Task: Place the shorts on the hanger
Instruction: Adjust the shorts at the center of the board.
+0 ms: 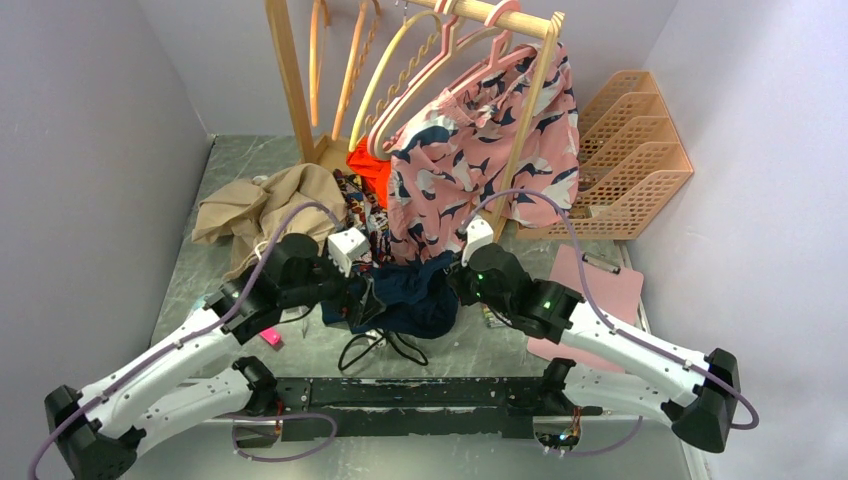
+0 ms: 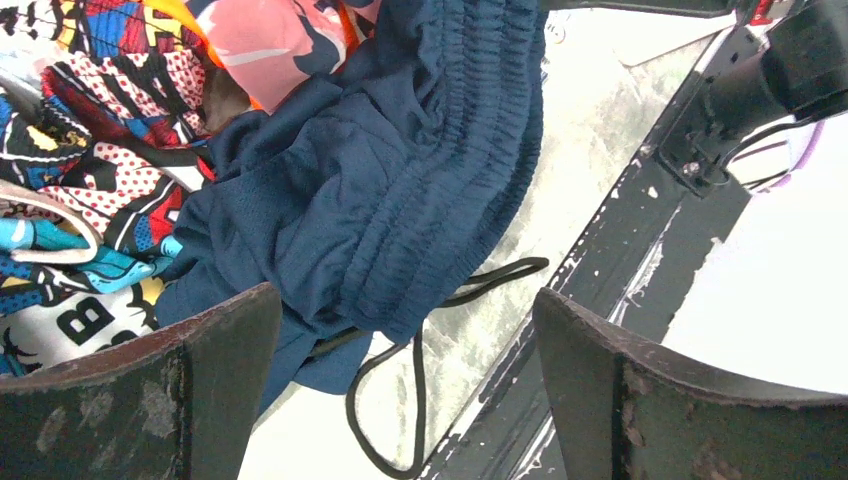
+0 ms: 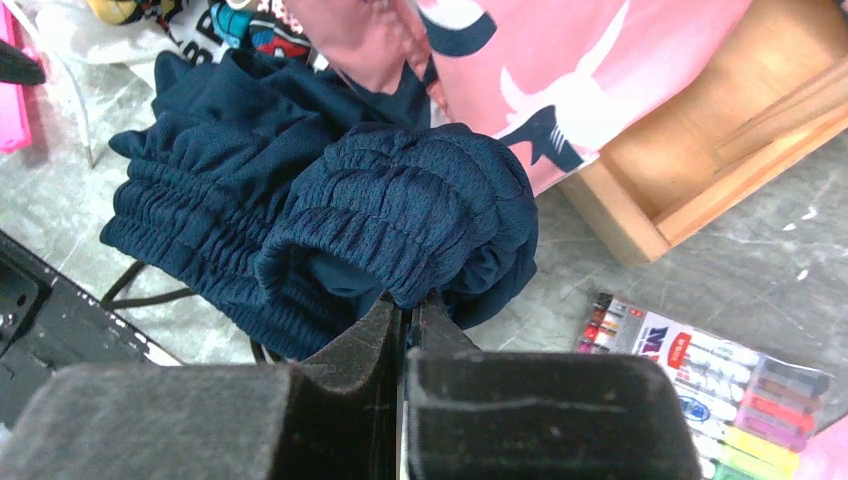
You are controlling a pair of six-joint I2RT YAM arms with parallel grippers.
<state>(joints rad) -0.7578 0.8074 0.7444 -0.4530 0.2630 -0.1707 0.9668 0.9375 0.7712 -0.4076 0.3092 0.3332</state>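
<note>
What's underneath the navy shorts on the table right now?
The shorts rest on the grey table, their black drawstring trailing out from beneath. Their far edge seems to overlap a comic-print garment. Whatever lies under the bunched middle is covered.

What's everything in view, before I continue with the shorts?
shorts: one, navy, bunched at centre
printed shorts: one, pink with navy-white print, hanging on rack
tan garment: one, tan, left side
comic-print garment: one, multicoloured, behind shorts
rack: one, wooden, rear
wood-coloured hangers: two, orange-tan, rack's left end
yellow hanger: one, yellow, on rack
pink hangers: at least two, pink, on rack
file organiser: one, peach, rear right
clipboard: one, pink, right
marker pack: one, multicoloured, beside clipboard
left end effector: one, black, open at shorts' left edge
right end effector: one, black, shut on shorts' waistband
</note>
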